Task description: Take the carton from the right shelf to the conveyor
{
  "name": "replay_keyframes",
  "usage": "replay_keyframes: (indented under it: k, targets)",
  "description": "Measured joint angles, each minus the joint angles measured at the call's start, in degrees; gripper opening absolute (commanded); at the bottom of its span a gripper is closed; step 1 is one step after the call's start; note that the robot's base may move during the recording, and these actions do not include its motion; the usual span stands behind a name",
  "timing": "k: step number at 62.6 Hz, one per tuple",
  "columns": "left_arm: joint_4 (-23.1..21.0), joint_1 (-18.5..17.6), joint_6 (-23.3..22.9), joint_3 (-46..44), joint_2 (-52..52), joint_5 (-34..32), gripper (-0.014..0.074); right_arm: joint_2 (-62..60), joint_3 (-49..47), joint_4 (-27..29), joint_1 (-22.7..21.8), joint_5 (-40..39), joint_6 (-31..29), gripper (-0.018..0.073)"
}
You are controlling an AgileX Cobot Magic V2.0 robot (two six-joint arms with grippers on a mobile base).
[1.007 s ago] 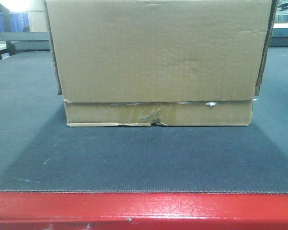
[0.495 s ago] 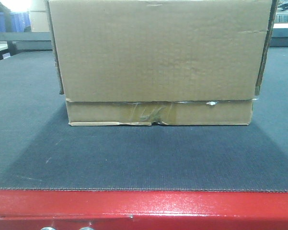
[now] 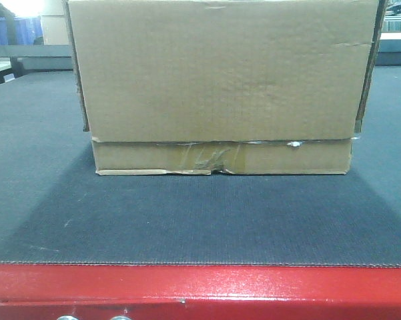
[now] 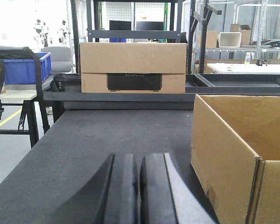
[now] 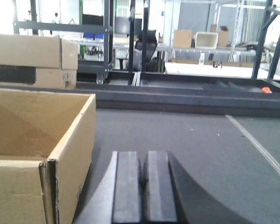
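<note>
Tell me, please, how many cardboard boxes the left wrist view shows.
4: the carton near right, a closed box beyond the conveyor, two small boxes on far shelving; more may be hidden.

The left gripper [image 4: 139, 191] is seen with its two dark padded fingers [image 4: 121, 191] pressed together, nothing held between them, pointed level and forward. The right gripper [image 5: 143, 189] is likewise closed, pads [image 5: 126, 189] drawn flat against each other, held low and level, aimed straight ahead.
</note>
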Motion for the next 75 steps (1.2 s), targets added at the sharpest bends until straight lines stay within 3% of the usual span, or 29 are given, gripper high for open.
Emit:
replay_keyframes:
  k: [49,60,75]
  targets:
    - [-0.5,0.1,0.1,0.0,0.0,0.0,0.0022,-0.1,0.0,-0.1,0.0,0.0,0.0,-0.0067]
    - [-7.6,1.8,10.3,1.6,-2.6,0.6,0.0022,-0.1,0.0,-0.1,0.0,0.0,0.0,-0.0067]
    - [-9.3,2.6,13.1,13.9,-9.8,-2.4,0.0022,-0.1,0.0,-0.1,0.0,0.0,0.0,-0.0067]
